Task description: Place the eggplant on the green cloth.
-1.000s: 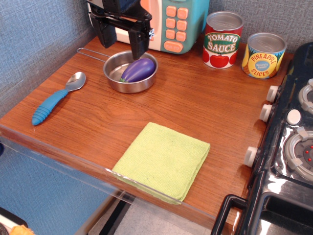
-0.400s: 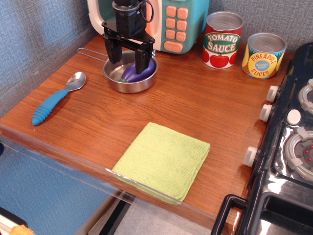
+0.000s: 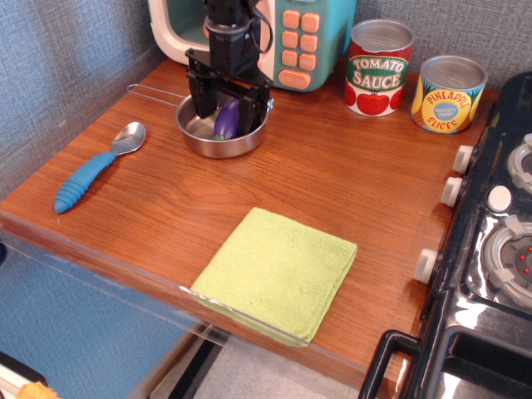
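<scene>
Eggplant (image 3: 226,120) lies in the steel pan (image 3: 199,137), gripper (image 3: 228,116) lowered with fingers spread on either side of it; green cloth (image 3: 276,270) sits well apart near the table's front edge

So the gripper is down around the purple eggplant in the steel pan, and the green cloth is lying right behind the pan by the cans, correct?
Not quite. The gripper is indeed down around the eggplant in the steel pan, but the green cloth lies near the front edge of the table, well apart from the pan and the cans. The observation.image view shows it.
</scene>
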`<state>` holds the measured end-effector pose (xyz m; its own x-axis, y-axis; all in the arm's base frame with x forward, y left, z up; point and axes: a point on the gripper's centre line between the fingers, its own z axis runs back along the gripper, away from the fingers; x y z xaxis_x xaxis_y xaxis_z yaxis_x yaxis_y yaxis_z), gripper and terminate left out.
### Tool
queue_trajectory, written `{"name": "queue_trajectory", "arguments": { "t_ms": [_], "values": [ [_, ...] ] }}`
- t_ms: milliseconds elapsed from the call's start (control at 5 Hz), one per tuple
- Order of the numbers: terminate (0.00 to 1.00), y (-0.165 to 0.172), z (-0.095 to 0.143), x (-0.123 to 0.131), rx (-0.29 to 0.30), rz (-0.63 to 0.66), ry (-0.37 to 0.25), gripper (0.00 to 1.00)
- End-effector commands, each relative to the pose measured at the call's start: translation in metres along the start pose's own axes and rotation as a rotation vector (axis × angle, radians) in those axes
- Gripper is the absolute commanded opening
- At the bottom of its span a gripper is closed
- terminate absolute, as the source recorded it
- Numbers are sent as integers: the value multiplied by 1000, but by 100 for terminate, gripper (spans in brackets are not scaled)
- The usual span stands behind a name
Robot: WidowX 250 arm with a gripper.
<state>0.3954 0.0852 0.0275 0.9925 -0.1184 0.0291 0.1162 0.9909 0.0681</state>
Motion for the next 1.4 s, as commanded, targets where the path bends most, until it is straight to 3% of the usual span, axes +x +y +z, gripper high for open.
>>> {"name": "queue_trajectory", "arguments": {
  "t_ms": [0, 200, 400, 600, 800, 1000, 1200],
  "values": [
    [0, -3, 2, -6, 18, 20, -17, 0],
    [0, -3, 12, -11, 14, 29, -27, 0],
    [0, -2, 61, -18, 23, 78, -194, 0],
    [0, -34, 113, -42, 56, 29, -326, 0],
    [0, -84, 121, -85, 4, -72, -327, 0],
    [0, -136, 102, -127, -65, -139, -276, 0],
    [0, -189, 79, -151, -100, -164, -195, 0]
  ]
}}
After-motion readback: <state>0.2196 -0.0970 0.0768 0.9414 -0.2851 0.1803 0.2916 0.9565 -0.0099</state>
